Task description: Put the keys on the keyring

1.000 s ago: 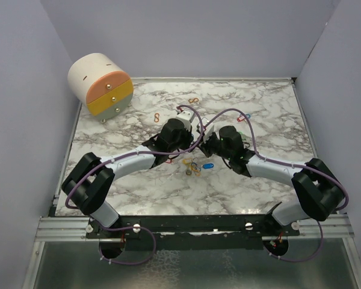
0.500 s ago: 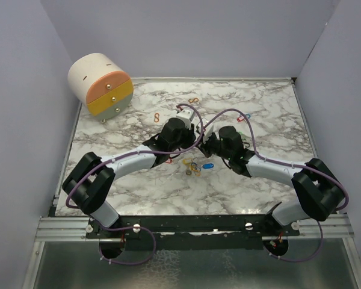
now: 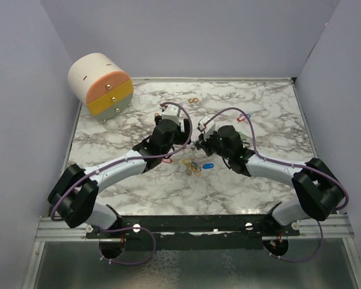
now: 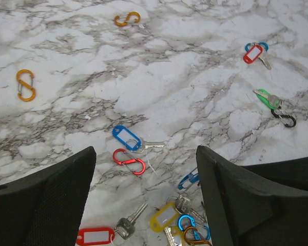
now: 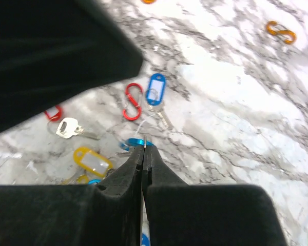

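Observation:
Several keys with coloured tags lie on the marble table. In the left wrist view I see a blue-tagged key, a yellow-tagged key and a red-tagged key, with a red keyring clip among them. My left gripper hangs open above this cluster, holding nothing. My right gripper is shut, with a thin metal sliver at its tips that seems part of the blue keyring clip. In the top view both grippers, left and right, hover over the key pile.
Two orange clips lie farther out. A red-tagged key and a green-tagged key with a black clip lie to the right. A round drawer cabinet stands at the back left corner.
My left gripper has opened and pulled back toward the far left, away from the right gripper. The right gripper has stayed shut in place.

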Robot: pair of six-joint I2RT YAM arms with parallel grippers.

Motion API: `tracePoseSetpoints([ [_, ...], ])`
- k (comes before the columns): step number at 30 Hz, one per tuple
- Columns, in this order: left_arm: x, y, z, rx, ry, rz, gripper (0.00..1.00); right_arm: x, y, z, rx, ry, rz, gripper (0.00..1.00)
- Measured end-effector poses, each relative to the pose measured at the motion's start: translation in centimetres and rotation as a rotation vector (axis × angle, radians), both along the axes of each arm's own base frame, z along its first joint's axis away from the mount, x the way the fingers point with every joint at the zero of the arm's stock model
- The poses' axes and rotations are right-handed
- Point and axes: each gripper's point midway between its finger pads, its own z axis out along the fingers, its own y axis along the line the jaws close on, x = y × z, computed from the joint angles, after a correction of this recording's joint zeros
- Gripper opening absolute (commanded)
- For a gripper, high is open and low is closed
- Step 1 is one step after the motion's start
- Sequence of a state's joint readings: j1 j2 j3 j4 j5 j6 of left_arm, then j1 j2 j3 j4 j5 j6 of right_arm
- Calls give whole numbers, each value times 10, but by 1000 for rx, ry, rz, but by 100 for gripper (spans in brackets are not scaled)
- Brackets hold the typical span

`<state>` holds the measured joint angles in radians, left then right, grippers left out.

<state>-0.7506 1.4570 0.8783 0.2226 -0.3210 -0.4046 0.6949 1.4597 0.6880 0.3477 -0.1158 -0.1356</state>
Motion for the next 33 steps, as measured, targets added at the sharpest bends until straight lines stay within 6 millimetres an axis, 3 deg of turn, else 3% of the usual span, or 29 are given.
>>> tracePoseSetpoints([
  [5,-6,26,13,-9,-38,85,89,30,-14,4,-22,15,-191,1],
  [9,-10,35,3,19,-21,106,89,59,-27,3,-21,49,-353,1],
  [17,-22,47,-27,80,35,113,91,111,-94,-12,-13,128,-640,1],
  [23,-22,50,-27,84,34,122,94,139,-136,-20,2,179,-783,2],
  [25,-22,52,-26,88,33,131,94,143,-143,-22,5,191,-816,16],
  [29,-23,55,-27,98,35,142,95,143,-147,-22,15,207,-853,62],
  [33,-22,57,-27,103,33,152,96,143,-147,-22,25,208,-863,65],
])
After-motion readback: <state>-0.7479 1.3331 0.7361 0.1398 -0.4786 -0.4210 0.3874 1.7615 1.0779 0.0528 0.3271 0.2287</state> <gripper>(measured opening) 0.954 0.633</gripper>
